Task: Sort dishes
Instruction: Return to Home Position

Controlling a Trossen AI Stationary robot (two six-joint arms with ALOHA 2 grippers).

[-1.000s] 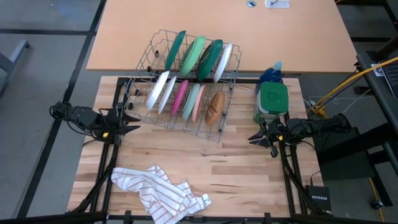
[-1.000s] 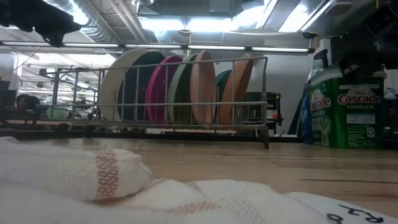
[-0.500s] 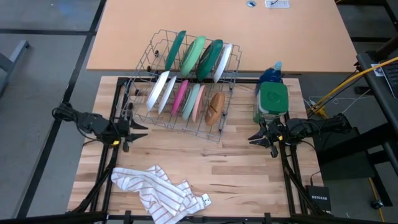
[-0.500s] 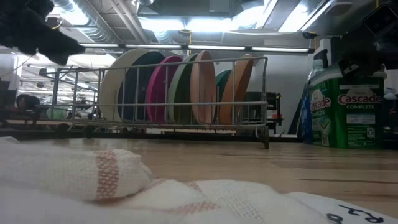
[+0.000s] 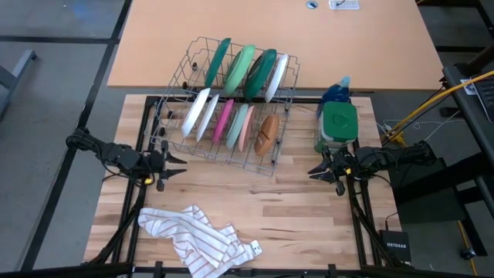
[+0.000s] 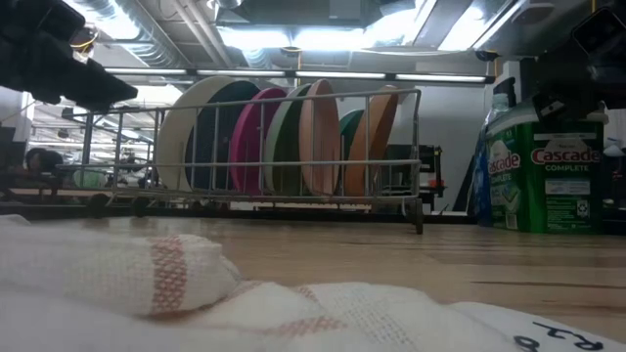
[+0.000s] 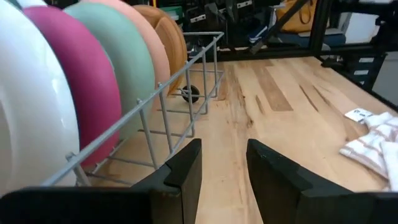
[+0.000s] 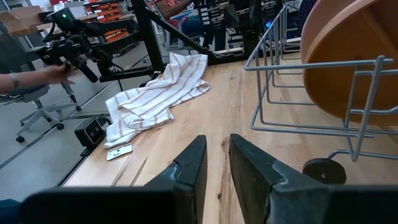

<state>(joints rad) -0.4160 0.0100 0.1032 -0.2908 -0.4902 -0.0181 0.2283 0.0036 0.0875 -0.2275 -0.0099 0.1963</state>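
High view is showing the dishes (image 5: 241,68) standing on edge in the wire rack (image 5: 179,77), toward twelve o'clock on the table. Left gripper (image 5: 176,164) is hovering at nine o'clock, fingers parted, empty. Right gripper (image 5: 312,171) is sitting at three o'clock, fingers slightly parted, empty.

The site was a robotics laboratory or workshop rather than a home. Exposed ceiling ducts (image 6: 147,24) and strip lights (image 6: 323,39) ran overhead. The wooden table (image 5: 301,208) sat in a black metal frame (image 5: 126,220). A network switch (image 5: 395,245) lay at 4 o'clock and loose cables (image 5: 432,104) at 3 o'clock. A wheeled office chair (image 8: 43,115) stood beyond the table.
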